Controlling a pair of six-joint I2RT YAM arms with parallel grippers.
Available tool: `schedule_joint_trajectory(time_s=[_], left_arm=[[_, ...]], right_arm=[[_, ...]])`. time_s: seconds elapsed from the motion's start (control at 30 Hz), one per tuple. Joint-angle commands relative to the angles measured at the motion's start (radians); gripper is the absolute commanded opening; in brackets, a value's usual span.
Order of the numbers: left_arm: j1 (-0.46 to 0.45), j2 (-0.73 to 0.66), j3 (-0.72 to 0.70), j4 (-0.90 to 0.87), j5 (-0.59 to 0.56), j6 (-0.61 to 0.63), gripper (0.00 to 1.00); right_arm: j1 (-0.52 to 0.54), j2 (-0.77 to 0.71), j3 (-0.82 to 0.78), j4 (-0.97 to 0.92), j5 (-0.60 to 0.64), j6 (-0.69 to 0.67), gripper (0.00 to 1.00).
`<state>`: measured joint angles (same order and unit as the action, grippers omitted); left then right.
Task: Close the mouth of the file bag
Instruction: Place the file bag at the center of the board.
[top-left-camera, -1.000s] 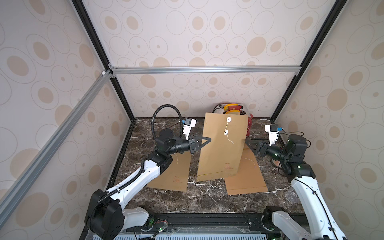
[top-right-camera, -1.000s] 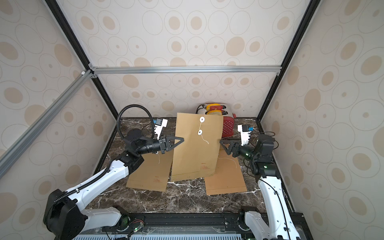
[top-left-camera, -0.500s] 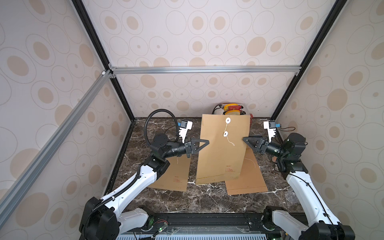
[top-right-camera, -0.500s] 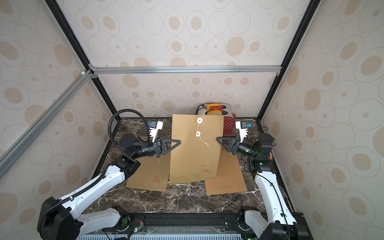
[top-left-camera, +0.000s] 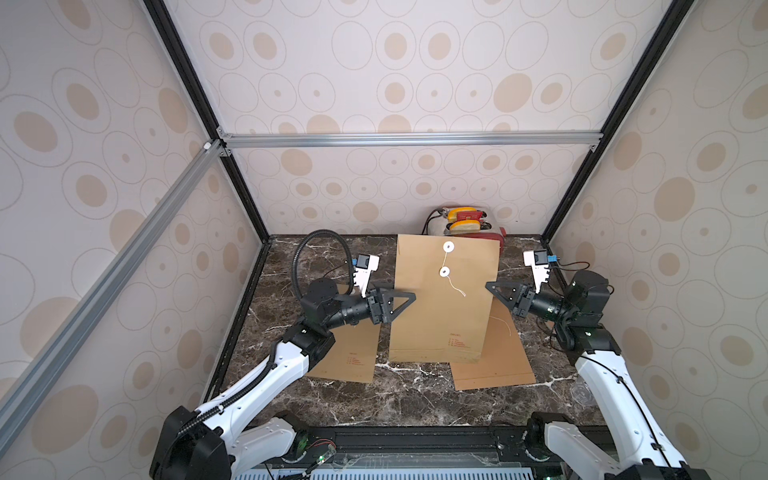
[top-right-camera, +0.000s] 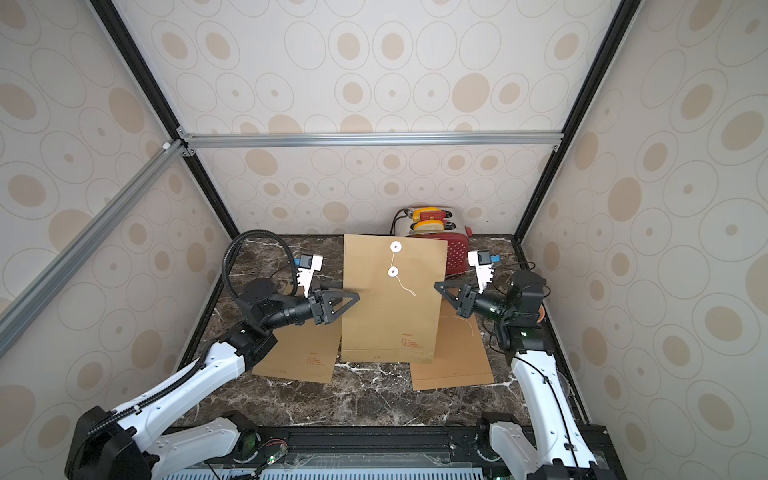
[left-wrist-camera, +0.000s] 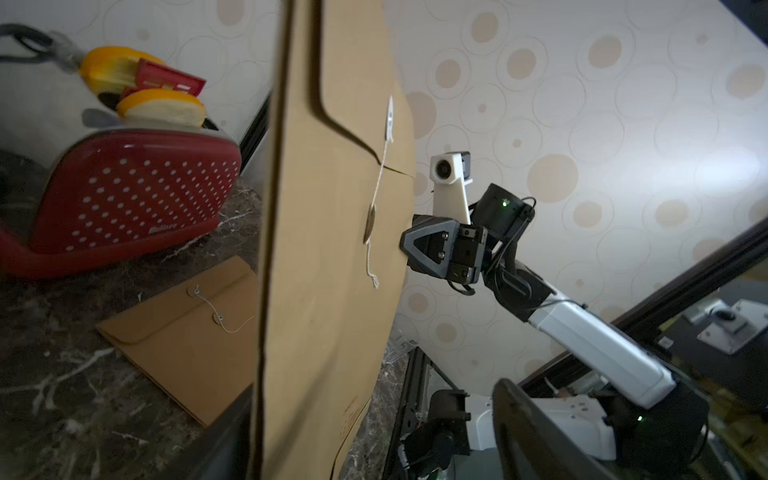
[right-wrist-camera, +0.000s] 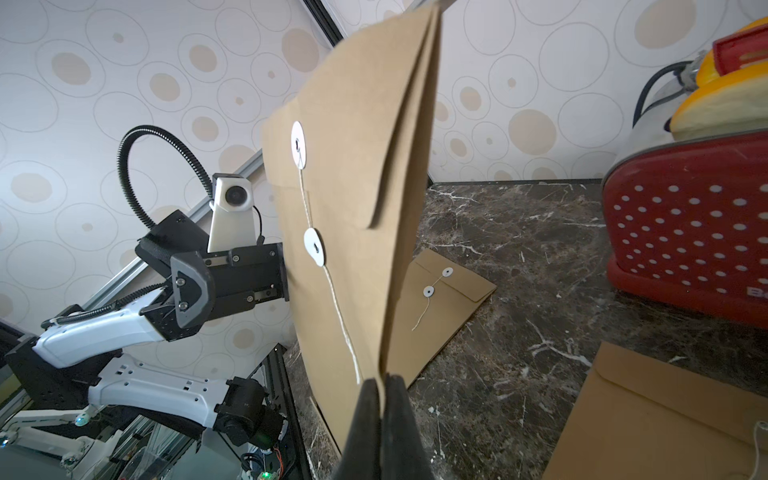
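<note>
The brown file bag (top-left-camera: 440, 316) (top-right-camera: 390, 316) stands upright at the table's middle. Its flap is folded down, and in the right wrist view it gapes a little from the bag (right-wrist-camera: 353, 208). A white string (top-left-camera: 455, 286) runs between two white discs, its end hanging loose. My right gripper (top-left-camera: 490, 286) (right-wrist-camera: 384, 380) is shut on the bag's right edge. My left gripper (top-left-camera: 405, 297) (left-wrist-camera: 365, 415) is open, its fingers either side of the bag's left edge (left-wrist-camera: 266, 291).
Two more brown file bags (top-left-camera: 349, 357) lie flat on the marble table, one under the left arm, one at the right (top-left-camera: 494, 361). A red toaster (top-right-camera: 457, 253) with bread slices stands at the back wall. Patterned walls close in three sides.
My right gripper moved up to the bag's right edge and shut on it. My left gripper, shut on the left edge before, has opened. The bag now stands straighter.
</note>
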<state>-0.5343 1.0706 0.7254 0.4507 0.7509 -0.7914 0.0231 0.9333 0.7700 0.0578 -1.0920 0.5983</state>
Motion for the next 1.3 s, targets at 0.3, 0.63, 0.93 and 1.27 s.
schedule_joint_trajectory(time_s=[0.3,0.63,0.93,1.27], left_arm=[[0.001,-0.042,-0.297,0.116,-0.285,-0.018,0.99],[0.001,-0.01,-0.319,-0.088,-0.49,0.036,0.99],[0.018,0.126,-0.306,-0.111,-0.555,0.039,0.99],[0.108,0.286,-0.3,-0.073,-0.544,-0.021,0.99]], right_arm=[[0.009,0.01,-0.283,0.011,0.09,-0.027,0.0],[0.015,0.179,-0.271,-0.091,0.197,-0.119,0.0],[0.126,0.331,-0.147,-0.174,0.442,-0.094,0.0],[0.256,0.535,0.023,-0.243,0.634,-0.079,0.0]])
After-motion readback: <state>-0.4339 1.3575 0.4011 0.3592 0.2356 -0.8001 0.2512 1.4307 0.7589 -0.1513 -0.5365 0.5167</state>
